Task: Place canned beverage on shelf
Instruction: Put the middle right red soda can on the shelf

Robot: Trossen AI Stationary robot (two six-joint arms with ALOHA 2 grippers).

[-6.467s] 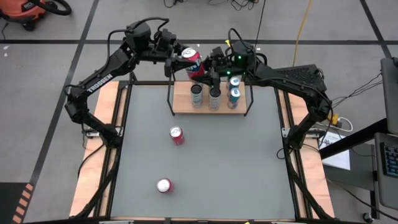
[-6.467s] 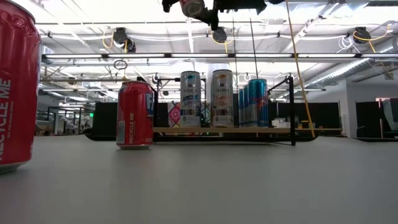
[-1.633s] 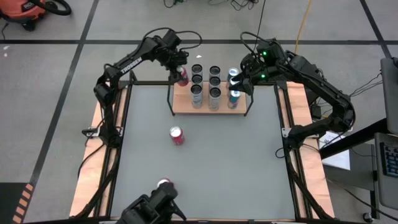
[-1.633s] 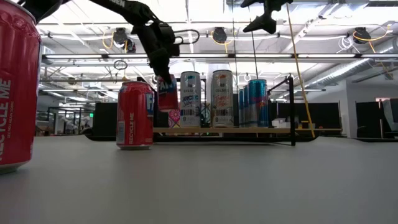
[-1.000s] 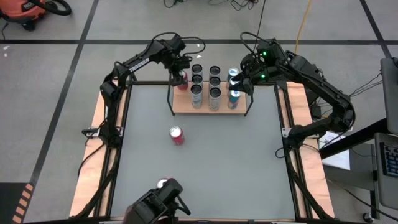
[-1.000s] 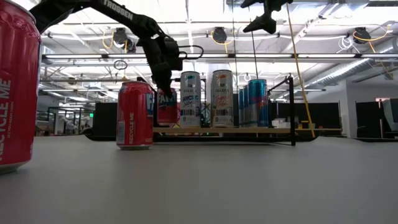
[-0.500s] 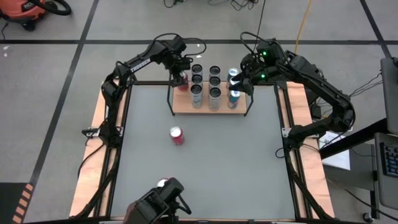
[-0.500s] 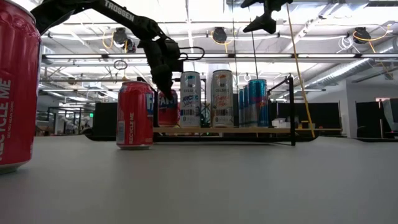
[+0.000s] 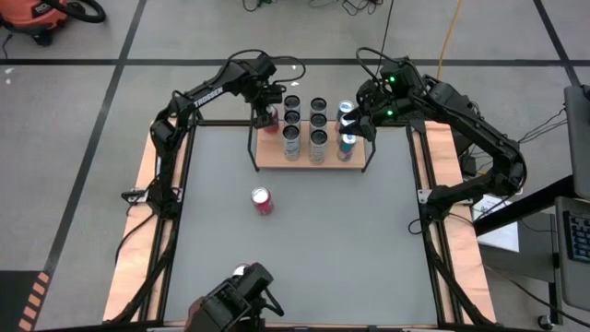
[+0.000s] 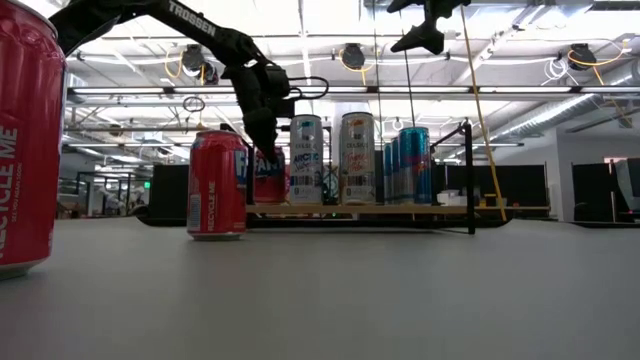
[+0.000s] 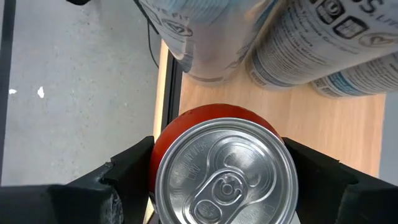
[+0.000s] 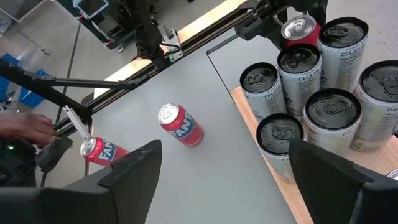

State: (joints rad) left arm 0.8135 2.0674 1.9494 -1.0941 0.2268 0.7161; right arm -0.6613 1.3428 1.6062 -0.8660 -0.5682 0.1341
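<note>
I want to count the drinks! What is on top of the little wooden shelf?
On the shelf stand tall cans in rows, blue ones at the right end. The left hand holds a red can at the back-left corner. Its bottom is hidden, so touchdown is unclear.

**Arm pose**

Left arm stretched across the far left corner; left gripper [image 9: 266, 104] pointed down, fingers [image 11: 127, 171] closed on a can top. Right arm raised at far right; right gripper [image 9: 354, 115] fingers spread apart.
</note>
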